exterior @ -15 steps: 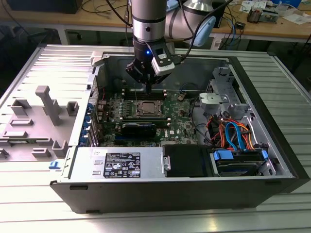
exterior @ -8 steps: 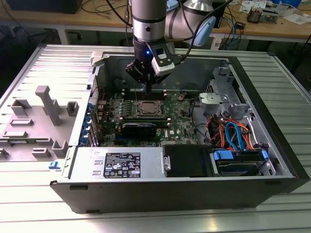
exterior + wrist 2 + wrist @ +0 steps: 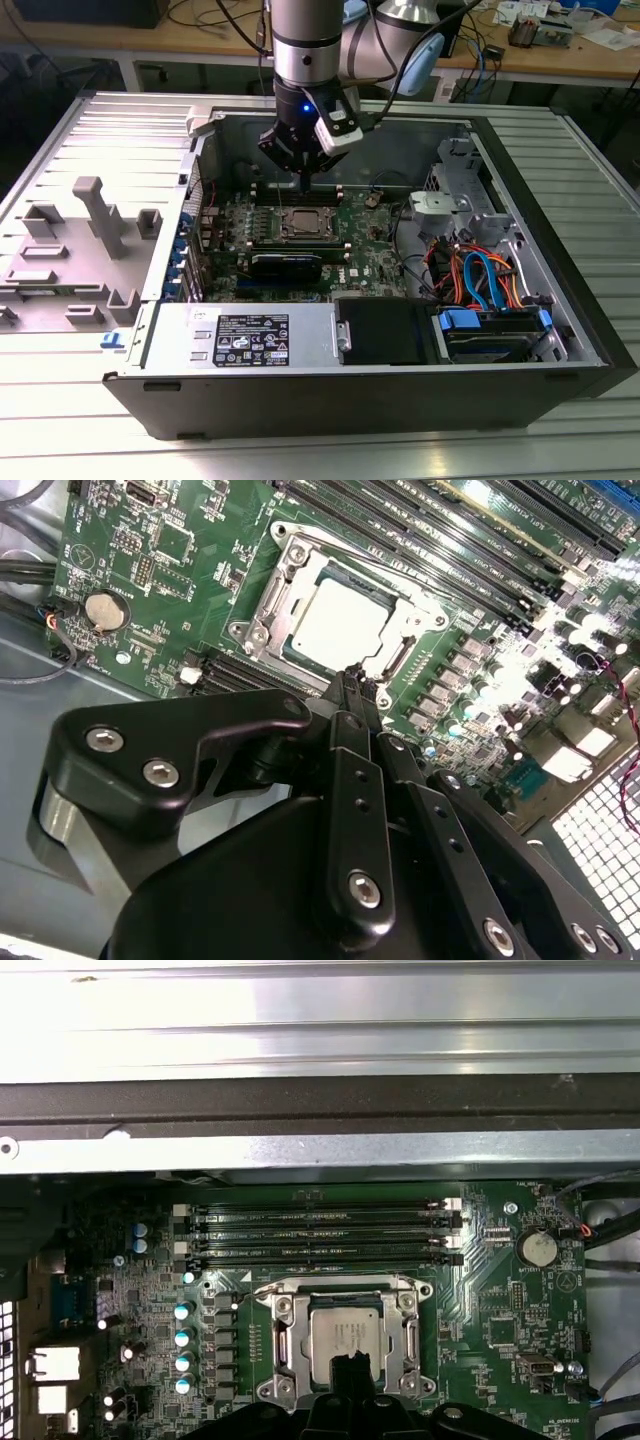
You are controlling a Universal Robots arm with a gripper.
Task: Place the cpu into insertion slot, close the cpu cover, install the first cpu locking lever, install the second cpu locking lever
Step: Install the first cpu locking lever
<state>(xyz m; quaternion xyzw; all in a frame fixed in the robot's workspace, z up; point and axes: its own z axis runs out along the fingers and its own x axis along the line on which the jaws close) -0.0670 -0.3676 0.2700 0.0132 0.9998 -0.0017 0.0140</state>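
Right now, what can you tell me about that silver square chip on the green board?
The cpu is a flat square chip with a dull silver metal top. It lies level in the insertion slot, framed by the silver cpu cover. The tool is poised beside one edge; whether it touches is unclear.
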